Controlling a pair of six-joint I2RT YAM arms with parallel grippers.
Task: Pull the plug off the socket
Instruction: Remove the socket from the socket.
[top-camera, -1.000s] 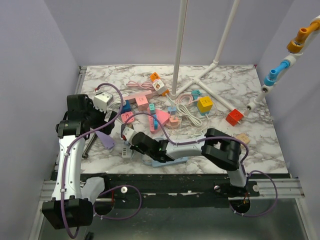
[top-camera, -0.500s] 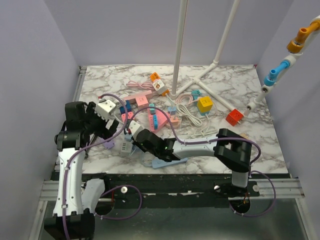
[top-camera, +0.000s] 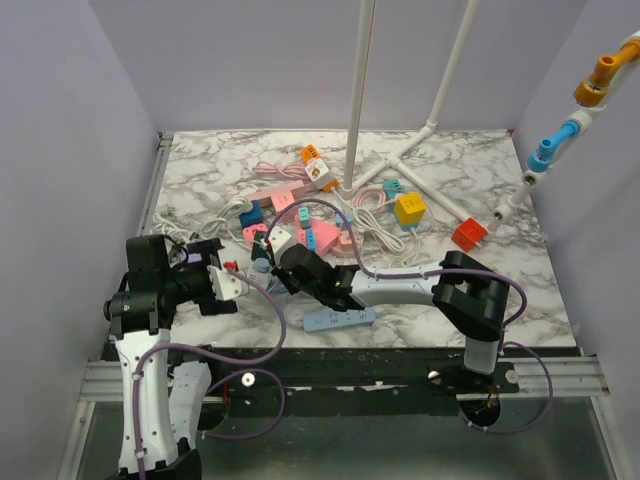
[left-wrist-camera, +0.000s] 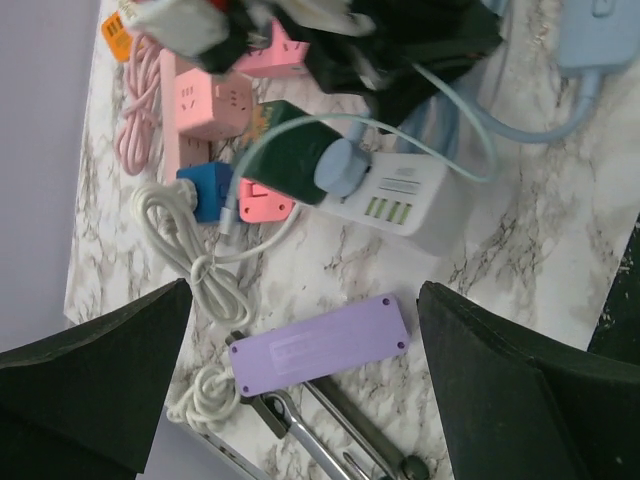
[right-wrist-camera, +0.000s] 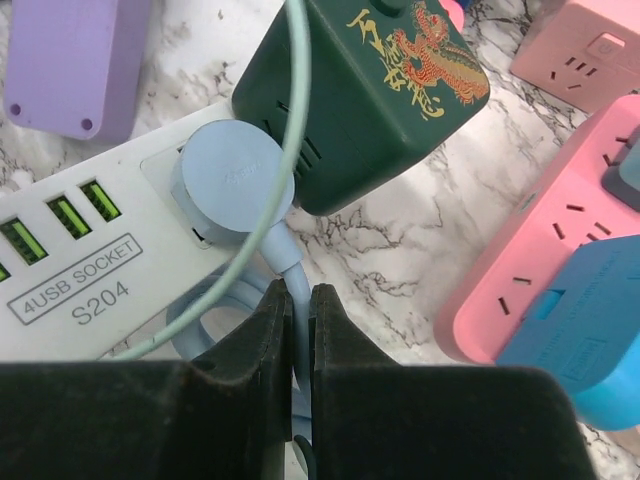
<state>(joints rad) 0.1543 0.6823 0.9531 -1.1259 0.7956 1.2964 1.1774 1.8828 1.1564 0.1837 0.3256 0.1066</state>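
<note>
**Top view.** The left arm (top-camera: 140, 365), at the lower left of the frame, has white links joined by black cylindrical joint housings. The right arm (top-camera: 400, 290), from lower centre to lower right, has pale links and a bulky black joint block. Purple cables (top-camera: 262, 345) loop along both arms.

**Wrist views.** The left gripper (left-wrist-camera: 305, 295) carries dark, wedge-shaped fingers (left-wrist-camera: 90, 390). The right gripper (right-wrist-camera: 300, 295) has matt black fingers (right-wrist-camera: 150, 420) with tapered tips.
</note>
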